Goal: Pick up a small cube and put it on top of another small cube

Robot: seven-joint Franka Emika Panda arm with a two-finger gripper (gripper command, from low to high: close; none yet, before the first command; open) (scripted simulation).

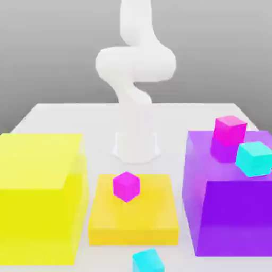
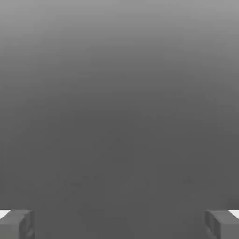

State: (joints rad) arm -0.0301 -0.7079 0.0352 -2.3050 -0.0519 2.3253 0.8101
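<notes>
The pincer (image 2: 119, 225) is wide open; one cyan cube (image 1: 255, 159) sits on the purple block (image 1: 234, 218), another (image 1: 148, 261) beyond the flat orange block's (image 1: 133, 234) near edge.

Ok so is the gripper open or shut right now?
Open: in the hand view the gripper's two fingertips stand wide apart, with nothing between them.

Shows smooth grey, palest toward twelve o'clock; also shows the gripper (image 2: 119, 225) wide open, fingers (image 2: 10, 228) toward eight and four.
</notes>
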